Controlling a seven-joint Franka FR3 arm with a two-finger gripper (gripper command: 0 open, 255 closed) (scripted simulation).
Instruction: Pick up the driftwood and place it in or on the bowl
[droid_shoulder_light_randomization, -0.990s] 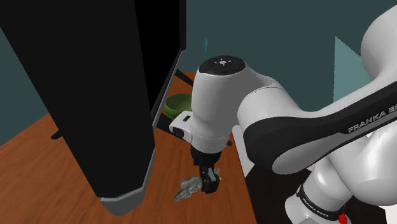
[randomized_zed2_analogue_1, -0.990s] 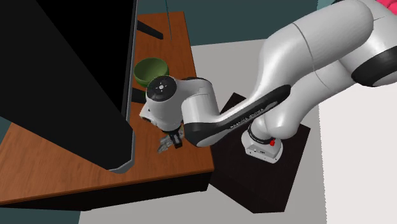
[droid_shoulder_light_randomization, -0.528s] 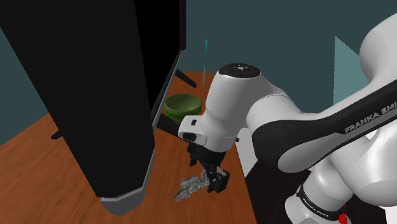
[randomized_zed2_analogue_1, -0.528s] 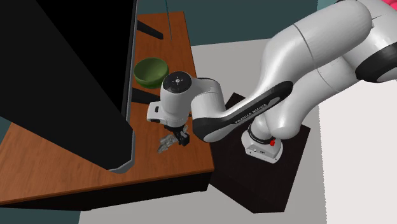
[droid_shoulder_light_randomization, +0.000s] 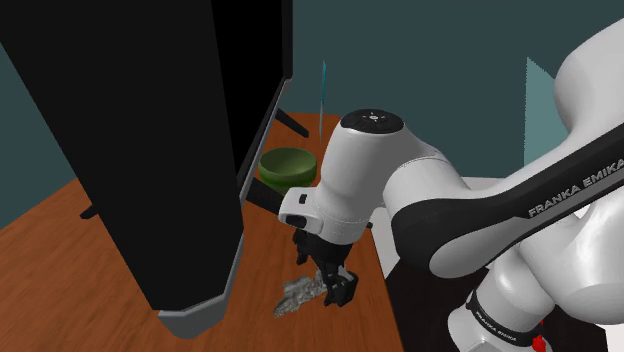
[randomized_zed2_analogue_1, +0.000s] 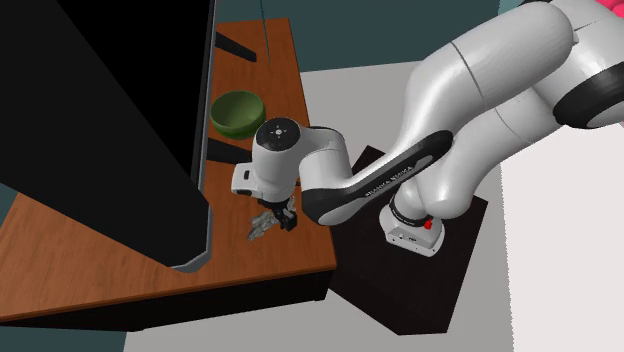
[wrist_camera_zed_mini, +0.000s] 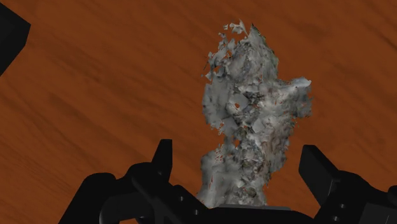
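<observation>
Gripper (droid_shoulder_light_randomization: 335, 292) is down at the desk w/ fingers (wrist_camera_zed_mini: 164, 162) spread, straddling one end of the grey driftwood (wrist_camera_zed_mini: 248, 121), not pinching it. Driftwood lies flat on the wooden desk (droid_shoulder_light_randomization: 60, 250), near the edge by the robot's stand (randomized_zed2_analogue_1: 450, 270). Farther on, twd the desk's far end, green bowl (droid_shoulder_light_randomization: 288, 165) sits upright, well apart from the driftwood, beside a tall black panel (droid_shoulder_light_randomization: 150, 150).
</observation>
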